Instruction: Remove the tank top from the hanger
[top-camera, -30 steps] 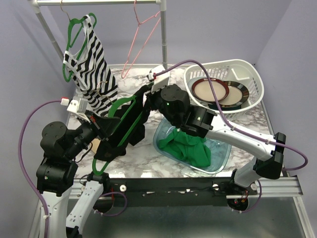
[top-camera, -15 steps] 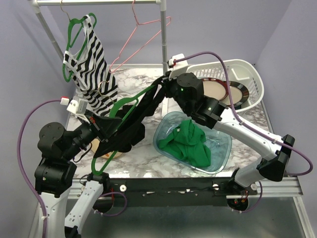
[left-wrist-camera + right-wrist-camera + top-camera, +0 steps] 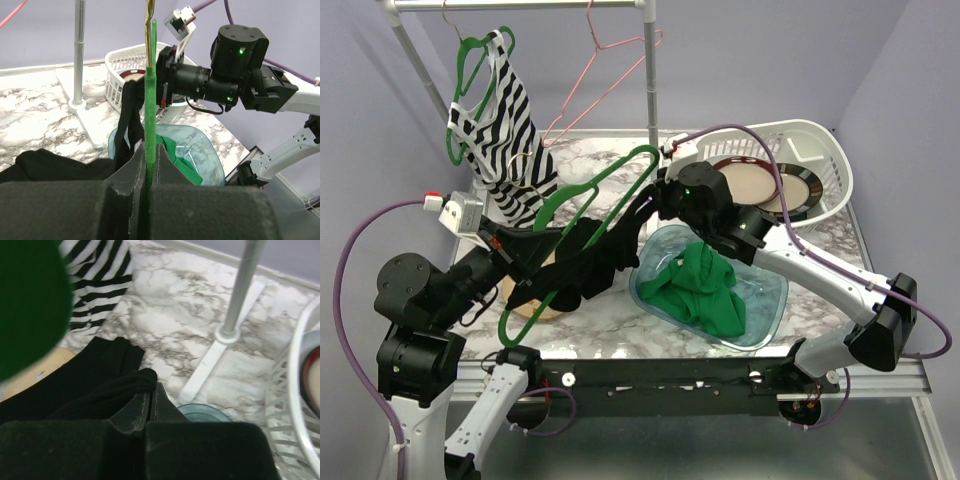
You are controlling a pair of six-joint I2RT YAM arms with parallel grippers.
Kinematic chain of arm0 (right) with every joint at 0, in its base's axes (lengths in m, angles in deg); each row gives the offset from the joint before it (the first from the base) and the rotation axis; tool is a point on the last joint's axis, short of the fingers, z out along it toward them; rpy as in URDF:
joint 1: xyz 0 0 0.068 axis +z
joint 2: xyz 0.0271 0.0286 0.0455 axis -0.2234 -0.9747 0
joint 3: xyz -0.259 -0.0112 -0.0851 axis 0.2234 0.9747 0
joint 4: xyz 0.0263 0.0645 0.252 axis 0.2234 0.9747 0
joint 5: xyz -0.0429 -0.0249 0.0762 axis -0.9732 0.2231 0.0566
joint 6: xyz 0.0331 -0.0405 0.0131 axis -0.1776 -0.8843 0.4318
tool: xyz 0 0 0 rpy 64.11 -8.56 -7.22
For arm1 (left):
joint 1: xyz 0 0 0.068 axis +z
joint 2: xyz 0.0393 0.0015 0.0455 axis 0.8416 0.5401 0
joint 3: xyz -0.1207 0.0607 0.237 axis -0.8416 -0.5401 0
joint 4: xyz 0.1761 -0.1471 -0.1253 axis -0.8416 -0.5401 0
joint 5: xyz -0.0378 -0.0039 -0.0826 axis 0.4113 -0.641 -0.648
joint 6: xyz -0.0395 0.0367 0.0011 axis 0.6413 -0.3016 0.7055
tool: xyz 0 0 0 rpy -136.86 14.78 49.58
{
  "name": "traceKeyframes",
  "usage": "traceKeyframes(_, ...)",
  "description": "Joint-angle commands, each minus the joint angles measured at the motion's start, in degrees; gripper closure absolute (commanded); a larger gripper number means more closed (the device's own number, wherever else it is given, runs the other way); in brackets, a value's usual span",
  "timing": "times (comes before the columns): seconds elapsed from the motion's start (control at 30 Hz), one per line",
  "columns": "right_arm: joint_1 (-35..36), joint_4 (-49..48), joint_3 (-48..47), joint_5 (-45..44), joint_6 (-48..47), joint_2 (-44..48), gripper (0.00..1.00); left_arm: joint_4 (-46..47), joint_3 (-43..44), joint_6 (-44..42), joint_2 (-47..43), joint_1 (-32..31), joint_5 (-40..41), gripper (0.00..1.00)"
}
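Right gripper (image 3: 642, 206) from above is pinching the black tank top (image 3: 582, 258) at the far end of the green hanger (image 3: 620, 166), which slants up from left gripper (image 3: 542, 240). Left wrist: clamped on hanger, strap (image 3: 126, 120) hanging just beside it. Right wrist: jaws squeezed onto the tank top.

Soft, even light fell from above and left only faint shadows on the pale tabletop (image 3: 580, 150). The overhead view was sharp throughout. Up and left of the right claw (image 3: 151, 390), the green hanger (image 3: 30, 300) was a featureless blur. The black tank top (image 3: 100, 370) at that claw lost detail in darkness. The left claw (image 3: 150, 150) looked dark and soft-edged, and everything beyond it was crisp.
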Motion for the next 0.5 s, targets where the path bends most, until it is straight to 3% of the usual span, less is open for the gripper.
traceKeyframes(0.0, -0.03, -5.28, 4.88, 12.86, 4.50, 5.69, 0.99, 6.61, -1.62, 1.53, -1.84, -0.34, 3.28, 1.00)
traceKeyframes(0.23, 0.32, -23.04, 14.20, 42.72, 15.13, 10.18, 0.99, 21.64, -8.20, 7.42, -4.13, -0.34, 11.73, 1.00)
traceKeyframes(0.47, 3.66, -35.00, 15.61, 57.52, 25.32, 6.50, 0.99, 34.80, -14.27, 10.68, -2.36, -0.25, 18.40, 1.00)
